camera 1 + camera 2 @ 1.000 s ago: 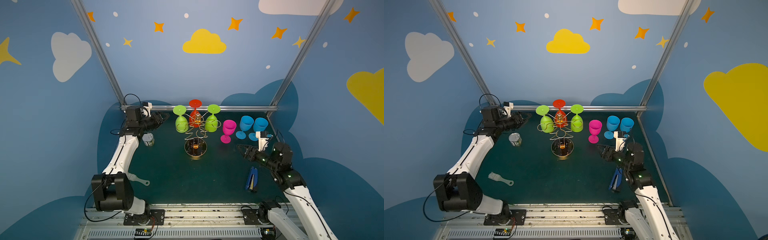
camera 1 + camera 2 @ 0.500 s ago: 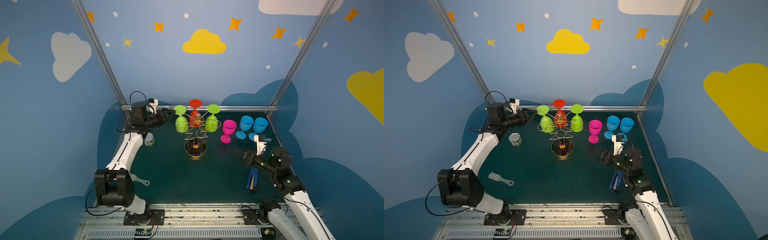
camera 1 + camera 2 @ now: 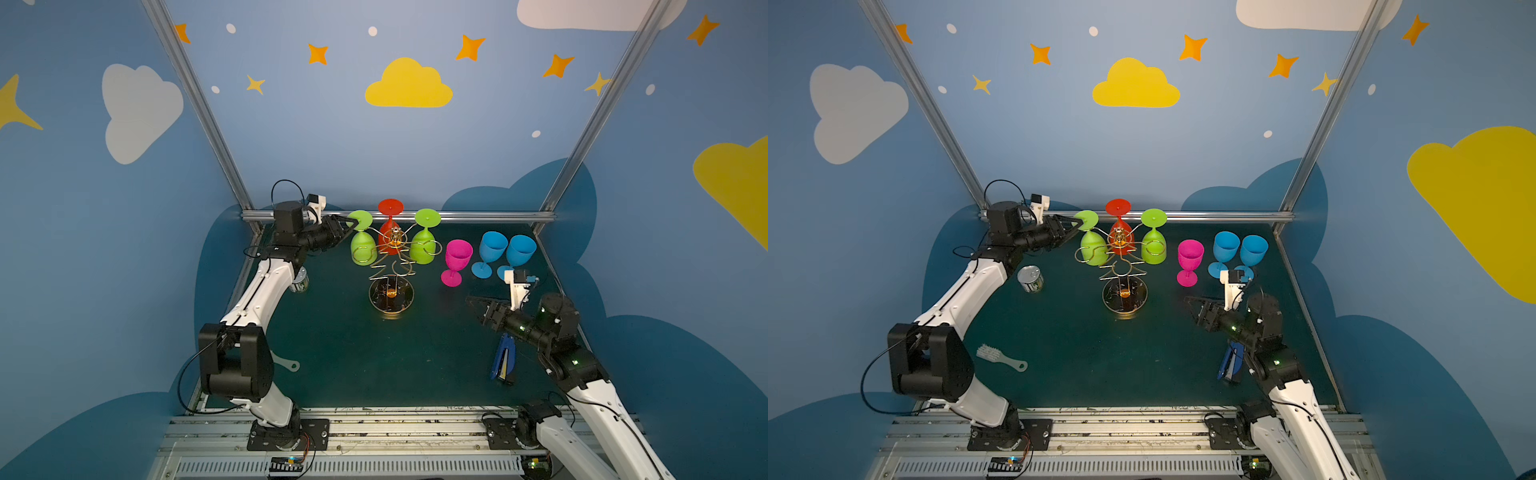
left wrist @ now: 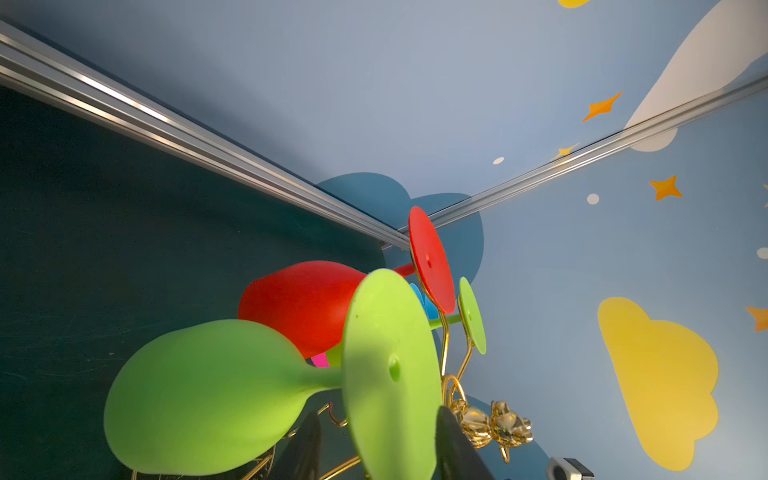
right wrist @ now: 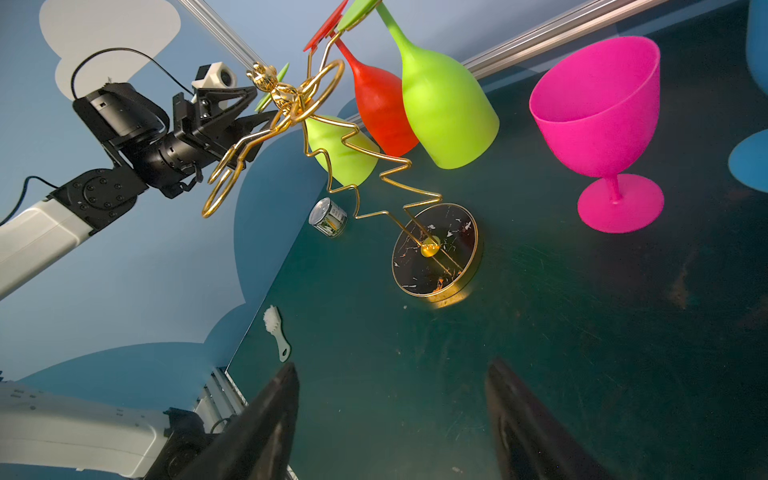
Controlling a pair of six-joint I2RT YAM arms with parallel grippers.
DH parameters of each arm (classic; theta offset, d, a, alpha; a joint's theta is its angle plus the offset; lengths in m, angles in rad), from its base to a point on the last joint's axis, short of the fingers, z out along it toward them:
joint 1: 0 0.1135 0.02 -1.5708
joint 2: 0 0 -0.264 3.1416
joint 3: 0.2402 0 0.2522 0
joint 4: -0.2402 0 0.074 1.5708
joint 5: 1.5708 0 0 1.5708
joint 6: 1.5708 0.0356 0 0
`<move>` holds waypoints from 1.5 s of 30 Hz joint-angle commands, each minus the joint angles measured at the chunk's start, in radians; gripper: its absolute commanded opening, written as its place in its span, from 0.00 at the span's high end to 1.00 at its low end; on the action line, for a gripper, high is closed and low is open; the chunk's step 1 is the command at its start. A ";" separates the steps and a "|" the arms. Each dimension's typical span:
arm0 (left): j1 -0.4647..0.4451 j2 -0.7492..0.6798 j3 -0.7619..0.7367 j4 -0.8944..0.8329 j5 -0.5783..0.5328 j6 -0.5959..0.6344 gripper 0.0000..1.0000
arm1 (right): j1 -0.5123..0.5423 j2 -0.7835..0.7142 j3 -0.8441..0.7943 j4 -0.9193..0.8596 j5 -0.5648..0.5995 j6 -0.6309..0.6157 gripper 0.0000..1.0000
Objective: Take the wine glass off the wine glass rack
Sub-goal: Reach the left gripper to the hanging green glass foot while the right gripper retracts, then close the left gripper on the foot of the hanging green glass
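The gold wire rack point(image 3: 390, 293) stands on its round dark base near the middle of the dark green surface point(image 3: 353, 353), toward the back wall. Three glasses hang upside down from its arms: a green glass point(image 3: 363, 251) on the left, a red glass point(image 3: 390, 207) at the back and a second green glass point(image 3: 423, 249) on the right.

The left end effector point(image 3: 351, 222) reaches in level from the left at the height of the left green glass's foot. In the left wrist view its two dark fingers point(image 4: 301, 451) sit on either side of that round foot, one touching it and the other very near. Whether the grip is tight cannot be told.

The right end effector point(image 3: 478, 309) hovers over the right side of the surface, fingers spread wide with nothing between them, pointing toward the rack.

A pink glass point(image 3: 457, 257) and two blue glasses point(image 3: 492, 247) stand upright right of the rack. A small can point(image 3: 1030, 278) and a white brush point(image 3: 1000, 357) lie on the left, and a blue tool point(image 3: 503, 359) lies beneath the right arm
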 commanded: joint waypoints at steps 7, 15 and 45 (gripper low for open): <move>-0.003 -0.015 0.011 0.026 -0.015 0.000 0.74 | 0.012 -0.004 0.006 0.026 0.010 0.004 0.30; 0.000 -0.023 0.012 0.019 -0.028 -0.006 0.85 | 0.015 -0.016 0.002 0.019 0.016 0.006 0.30; 0.033 -0.050 0.020 0.029 -0.022 -0.071 0.96 | 0.018 -0.033 -0.011 0.016 0.013 0.012 0.29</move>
